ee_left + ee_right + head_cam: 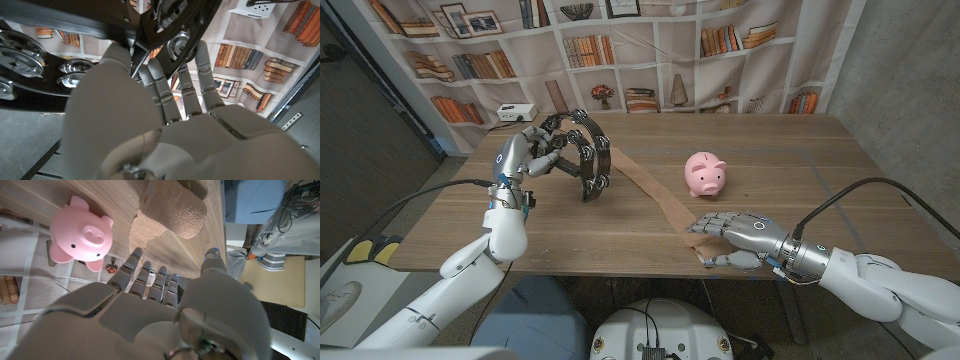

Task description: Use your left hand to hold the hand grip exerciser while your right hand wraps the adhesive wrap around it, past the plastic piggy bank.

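Above table (pixel 800 190): left hand (pixel 525 155) gripping black jingle ring (pixel 582 152), raised; right hand (pixel 740 238) grasping tan wrap (pixel 660 200) near front edge, strip running past pink piggy bank (pixel 706 174).

head view: high, looking down over wooden table (pixel 620 215) toward bookshelf backdrop (pixel 620 45) | left wrist view: close behind left hand (pixel 165 125), same backdrop beyond | right wrist view: close behind right hand (pixel 150 310), shares pink piggy bank (pixel 82 235) with head view
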Robot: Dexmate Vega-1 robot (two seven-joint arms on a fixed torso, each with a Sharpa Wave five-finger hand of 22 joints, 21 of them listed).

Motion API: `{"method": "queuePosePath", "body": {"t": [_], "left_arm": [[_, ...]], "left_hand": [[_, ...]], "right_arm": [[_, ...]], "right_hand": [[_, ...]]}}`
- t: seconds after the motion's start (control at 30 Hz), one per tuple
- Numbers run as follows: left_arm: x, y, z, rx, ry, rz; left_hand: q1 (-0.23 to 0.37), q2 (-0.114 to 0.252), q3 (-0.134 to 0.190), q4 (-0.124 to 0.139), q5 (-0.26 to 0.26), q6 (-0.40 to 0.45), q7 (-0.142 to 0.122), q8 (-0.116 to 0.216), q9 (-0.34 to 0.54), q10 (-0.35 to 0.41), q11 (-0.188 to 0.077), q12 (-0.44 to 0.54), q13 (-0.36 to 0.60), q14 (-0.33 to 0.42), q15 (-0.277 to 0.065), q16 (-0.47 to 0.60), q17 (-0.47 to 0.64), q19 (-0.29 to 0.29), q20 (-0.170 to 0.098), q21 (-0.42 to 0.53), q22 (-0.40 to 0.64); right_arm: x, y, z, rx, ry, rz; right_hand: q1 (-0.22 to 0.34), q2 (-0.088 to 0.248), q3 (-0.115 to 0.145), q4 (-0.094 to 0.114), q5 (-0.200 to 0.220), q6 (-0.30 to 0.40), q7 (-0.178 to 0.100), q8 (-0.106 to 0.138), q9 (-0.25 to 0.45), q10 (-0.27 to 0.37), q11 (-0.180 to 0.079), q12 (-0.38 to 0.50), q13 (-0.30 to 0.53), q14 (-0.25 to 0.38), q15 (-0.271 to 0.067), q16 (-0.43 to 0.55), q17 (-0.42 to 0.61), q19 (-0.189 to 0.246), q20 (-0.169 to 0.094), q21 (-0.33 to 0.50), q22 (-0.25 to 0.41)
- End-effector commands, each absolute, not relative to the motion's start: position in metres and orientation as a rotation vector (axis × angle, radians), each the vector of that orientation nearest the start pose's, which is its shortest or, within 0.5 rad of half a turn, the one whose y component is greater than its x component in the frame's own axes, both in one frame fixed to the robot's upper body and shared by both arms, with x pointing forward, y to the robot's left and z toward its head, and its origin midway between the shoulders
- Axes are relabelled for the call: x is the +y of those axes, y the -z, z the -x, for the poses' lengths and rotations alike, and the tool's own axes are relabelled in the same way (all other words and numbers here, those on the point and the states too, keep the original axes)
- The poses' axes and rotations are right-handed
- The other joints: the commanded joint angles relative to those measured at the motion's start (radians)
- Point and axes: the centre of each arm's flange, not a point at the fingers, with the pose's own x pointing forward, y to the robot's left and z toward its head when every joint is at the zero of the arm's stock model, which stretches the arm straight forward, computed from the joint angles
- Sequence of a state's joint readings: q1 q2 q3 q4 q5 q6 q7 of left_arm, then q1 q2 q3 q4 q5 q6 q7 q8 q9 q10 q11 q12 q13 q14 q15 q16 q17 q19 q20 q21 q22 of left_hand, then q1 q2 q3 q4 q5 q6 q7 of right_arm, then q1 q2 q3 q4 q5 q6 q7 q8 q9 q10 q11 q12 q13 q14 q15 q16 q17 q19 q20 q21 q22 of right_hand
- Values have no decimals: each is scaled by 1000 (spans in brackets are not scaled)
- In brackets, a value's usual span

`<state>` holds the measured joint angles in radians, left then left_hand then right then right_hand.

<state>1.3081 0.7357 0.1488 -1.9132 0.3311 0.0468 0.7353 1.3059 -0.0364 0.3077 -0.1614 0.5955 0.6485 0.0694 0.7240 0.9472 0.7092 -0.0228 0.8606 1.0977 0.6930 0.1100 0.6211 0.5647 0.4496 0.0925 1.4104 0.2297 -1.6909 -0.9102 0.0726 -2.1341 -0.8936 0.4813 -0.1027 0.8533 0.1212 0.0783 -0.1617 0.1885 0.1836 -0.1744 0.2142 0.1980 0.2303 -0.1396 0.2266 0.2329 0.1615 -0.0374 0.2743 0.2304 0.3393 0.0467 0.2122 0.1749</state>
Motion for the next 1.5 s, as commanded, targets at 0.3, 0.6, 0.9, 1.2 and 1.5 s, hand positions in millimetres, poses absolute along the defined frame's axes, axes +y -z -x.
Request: {"method": "queuePosePath", "body": {"t": [0.3,0.6,0.9,1.2,1.5], "left_arm": [[337,25,-500,-868,-581,-820],[335,27,-500,-863,-581,-822],[333,26,-501,-861,-582,-826],[331,25,-500,-866,-583,-825],[329,25,-499,-870,-585,-825]], "left_hand": [[114,106,38,1,83,9,-2,-9,11,-19,33,-6,4,202,-203,295,282,-4,-18,14,2],[110,103,38,2,83,16,-9,-14,9,-6,19,-5,5,210,-213,299,276,0,-28,15,-3],[104,101,37,4,83,24,-18,-17,7,-1,11,-7,3,218,-218,305,274,8,-36,17,-5],[99,100,37,4,83,31,-22,-19,7,2,6,-9,4,221,-225,305,269,15,-44,18,-9],[95,98,39,3,84,35,-30,-19,10,9,1,-12,1,222,-232,307,269,22,-51,18,-11]], "right_arm": [[-239,146,-420,-997,-379,1790],[-247,150,-428,-968,-413,1795],[-255,153,-431,-958,-428,1789],[-259,157,-434,-946,-444,1802],[-263,162,-435,-927,-455,1809]], "right_hand": [[23,-16,8,3,-5,-29,25,-8,2,9,8,4,8,34,-145,24,14,58,18,15,3],[56,-32,16,1,-5,-67,39,-17,3,-14,13,-11,5,28,-168,21,12,75,-99,3,-2],[77,-28,25,3,-3,-87,41,-17,4,-35,5,-19,3,16,-169,15,11,97,-86,0,-3],[108,-14,41,0,2,-82,20,-11,4,-45,-20,-22,2,10,-179,12,11,89,-106,-9,-3],[124,-10,48,0,2,-60,16,-2,4,-41,-29,-19,1,12,-179,12,12,101,-114,-7,-3]]}}
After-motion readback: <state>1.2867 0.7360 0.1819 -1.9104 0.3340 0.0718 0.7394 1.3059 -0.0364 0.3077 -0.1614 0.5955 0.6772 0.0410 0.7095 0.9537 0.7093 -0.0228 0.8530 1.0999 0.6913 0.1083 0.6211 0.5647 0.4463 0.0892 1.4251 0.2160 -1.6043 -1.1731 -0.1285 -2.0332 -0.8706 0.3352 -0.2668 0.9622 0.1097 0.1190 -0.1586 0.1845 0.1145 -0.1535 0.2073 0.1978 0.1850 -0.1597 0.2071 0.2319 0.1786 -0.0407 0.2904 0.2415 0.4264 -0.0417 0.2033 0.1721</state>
